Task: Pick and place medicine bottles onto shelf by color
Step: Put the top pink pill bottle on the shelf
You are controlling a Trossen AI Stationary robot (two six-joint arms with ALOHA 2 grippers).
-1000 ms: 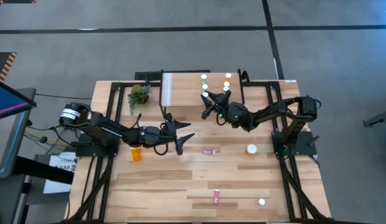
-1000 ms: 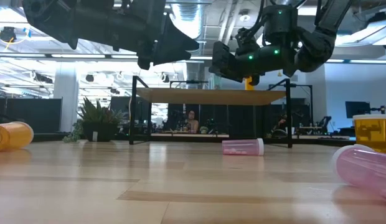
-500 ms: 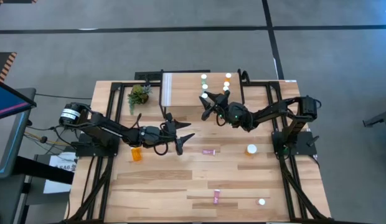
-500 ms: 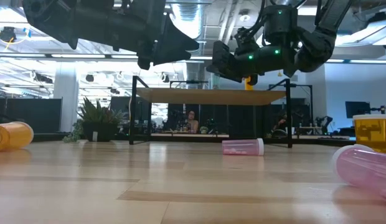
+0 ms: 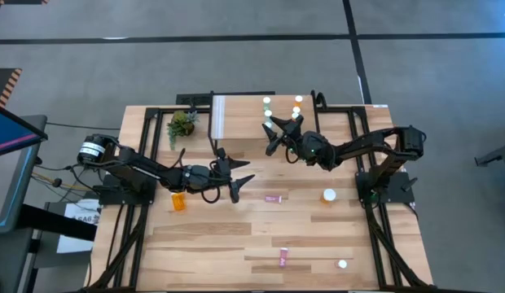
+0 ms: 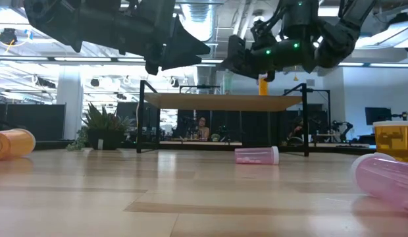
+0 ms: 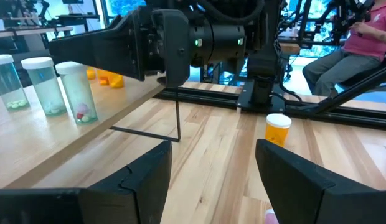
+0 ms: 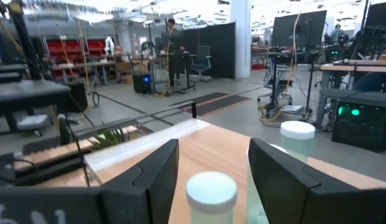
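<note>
The right gripper point(image 5: 281, 130) hangs over the shelf point(image 5: 240, 114), fingers spread and let go. A teal bottle point(image 8: 210, 190) stands upright between them, with a gap on each side. A second teal bottle point(image 8: 297, 140) stands just beyond one fingertip, and the left wrist view shows three teal bottles in all, in a row on the shelf. On the right arm's side of that row stand orange bottles point(image 7: 112, 79), at least two; the exact count cannot be told. All the shelf bottles are at the gripper's end, well away from the shelf's white strip point(image 5: 218, 118).

The left gripper point(image 5: 239, 179) hovers over the table point(image 5: 220, 244), off the shelf's near edge. Its fingers are apart and hold nothing.

Five bottles are on the table:
- An orange one point(image 5: 179, 201) lies on its side behind the left gripper, beside its arm.
- A pink one point(image 5: 273, 198) lies just ahead of the left gripper, below the right gripper's reach.
- An orange one point(image 5: 328, 194) stands upright under the right arm.
- A second pink one point(image 5: 283, 258) lies far from both grippers, near the table's front.
- One white-capped bottle point(image 5: 343, 264) stands near it; its colour cannot be told.

A plant point(image 5: 182, 124) stands near the strip end of the shelf, well apart from both grippers.
</note>
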